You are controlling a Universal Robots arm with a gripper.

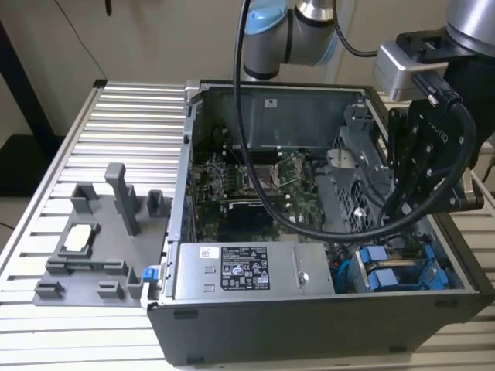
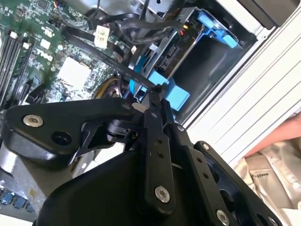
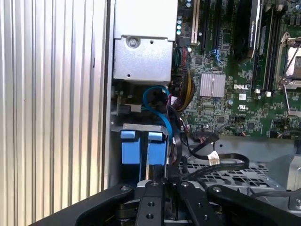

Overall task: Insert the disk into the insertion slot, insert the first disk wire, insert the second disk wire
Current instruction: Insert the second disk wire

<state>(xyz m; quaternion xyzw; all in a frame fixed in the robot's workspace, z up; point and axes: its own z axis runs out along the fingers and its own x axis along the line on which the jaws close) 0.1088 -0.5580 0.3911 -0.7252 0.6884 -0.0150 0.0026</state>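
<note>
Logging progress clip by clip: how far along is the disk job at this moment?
Done, apparently: two blue-framed drives sit side by side in the drive bay, so the disk step looks finished. In hand: the end effector is closed on the end of a black wire just above those drives. Left: no picture shows that wire plugged in yet, and a blue cable loops nearby.

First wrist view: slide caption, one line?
Hand close to two blue drive carriers sitting side by side in the drive cage, blue cable looping past, green motherboard alongside.
</note>
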